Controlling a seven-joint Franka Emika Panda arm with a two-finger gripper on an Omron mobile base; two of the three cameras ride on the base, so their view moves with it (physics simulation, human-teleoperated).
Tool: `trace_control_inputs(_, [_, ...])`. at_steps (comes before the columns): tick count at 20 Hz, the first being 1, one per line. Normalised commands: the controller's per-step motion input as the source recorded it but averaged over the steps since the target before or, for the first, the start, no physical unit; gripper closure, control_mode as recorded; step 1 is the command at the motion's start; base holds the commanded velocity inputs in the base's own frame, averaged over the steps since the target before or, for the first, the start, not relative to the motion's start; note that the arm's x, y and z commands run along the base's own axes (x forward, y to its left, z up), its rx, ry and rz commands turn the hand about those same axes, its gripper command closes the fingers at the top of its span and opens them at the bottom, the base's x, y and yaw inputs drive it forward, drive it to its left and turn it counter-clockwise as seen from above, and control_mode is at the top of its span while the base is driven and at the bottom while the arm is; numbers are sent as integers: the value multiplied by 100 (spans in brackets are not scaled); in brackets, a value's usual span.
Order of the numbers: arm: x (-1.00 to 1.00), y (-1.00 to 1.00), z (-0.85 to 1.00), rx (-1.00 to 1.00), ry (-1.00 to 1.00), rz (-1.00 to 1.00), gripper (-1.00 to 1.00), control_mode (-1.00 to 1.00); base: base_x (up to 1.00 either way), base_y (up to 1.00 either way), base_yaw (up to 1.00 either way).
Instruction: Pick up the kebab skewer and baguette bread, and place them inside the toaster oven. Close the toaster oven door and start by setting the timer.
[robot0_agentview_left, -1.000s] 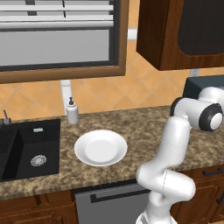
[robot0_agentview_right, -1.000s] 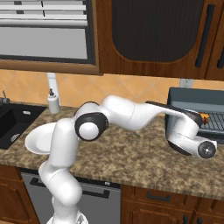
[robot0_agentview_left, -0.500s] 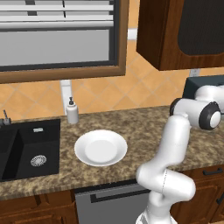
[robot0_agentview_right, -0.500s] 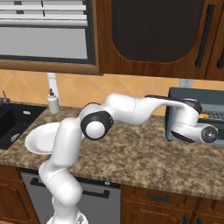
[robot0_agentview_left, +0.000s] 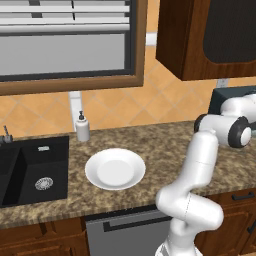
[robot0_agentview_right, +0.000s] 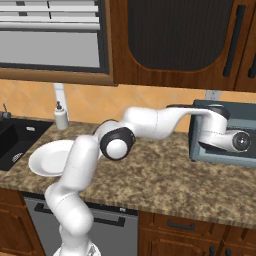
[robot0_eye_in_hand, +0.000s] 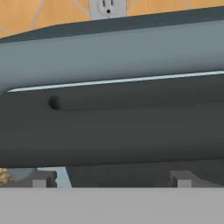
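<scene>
One wide-open, empty hand (robot0_eye_in_hand: 109, 178) I hold right at the toaster oven (robot0_agentview_right: 200, 131) on the counter's (robot0_agentview_right: 165, 177) right.

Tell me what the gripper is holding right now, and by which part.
Nothing is held. The gripper is open, its fingertips close before the toaster oven door.

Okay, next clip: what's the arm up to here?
The arm is reaching far right across the counter to the toaster oven, its gripper right up against the oven's front, jaws open and holding nothing. In the hand view the dark bar handle lies just ahead. The white plate by the sink is bare.
</scene>
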Motion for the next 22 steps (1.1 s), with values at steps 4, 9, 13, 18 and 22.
trace_control_inputs(4, [31,0,2,0,0,-2,-100,-100,0,0,0])
trace_control_inputs(9, [8,0,0,0,0,-1,-100,-100,0,0,0])
trace_control_inputs(13, [-36,4,2,0,0,-5,-100,-100,0,0,0])
trace_control_inputs(18, [-70,9,7,0,0,-8,-100,-100,0,0,0])
trace_control_inputs(22, [-65,40,16,-1,0,-7,-100,-100,0,0,0])
